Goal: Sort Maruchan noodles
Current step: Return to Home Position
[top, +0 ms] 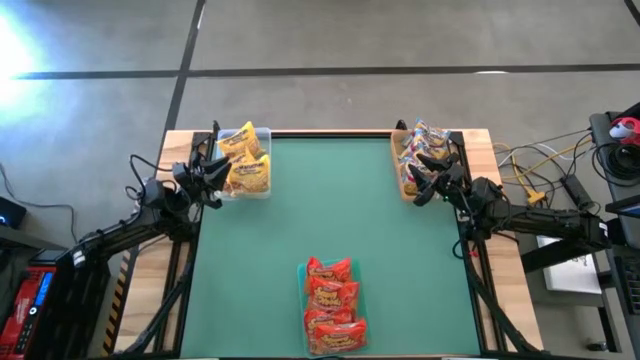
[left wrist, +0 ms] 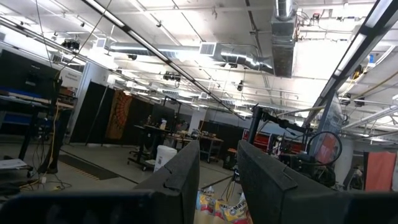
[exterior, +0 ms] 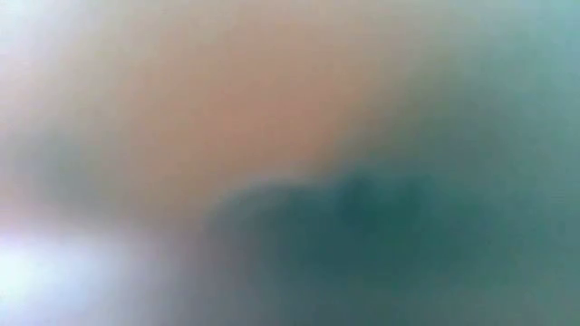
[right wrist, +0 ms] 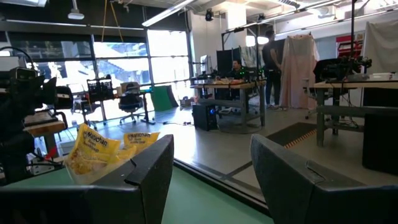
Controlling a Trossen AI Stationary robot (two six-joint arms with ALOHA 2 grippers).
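Note:
The Maruchan noodles lie in three heaps in the high view. Yellow packets [top: 245,160] fill a clear tray [top: 263,192] at the far left. Pale packets with pink labels [top: 420,150] fill a brown tray [top: 397,165] at the far right. Red-orange packets [top: 332,305] lie in a tray at the near middle. My left gripper [top: 212,165] [left wrist: 219,149] hovers open beside the yellow packets, tipped upward. My right gripper [top: 425,178] [right wrist: 212,140] hovers open beside the pale packets. Across the table it sees the yellow packets [right wrist: 99,152]. The low view is a blur.
The green mat [top: 330,200] between the three trays holds nothing. Bare wood [top: 480,145] borders it at left and right. Cables and gear [top: 545,175] lie beyond the right edge. People stand far off in the room [right wrist: 270,59].

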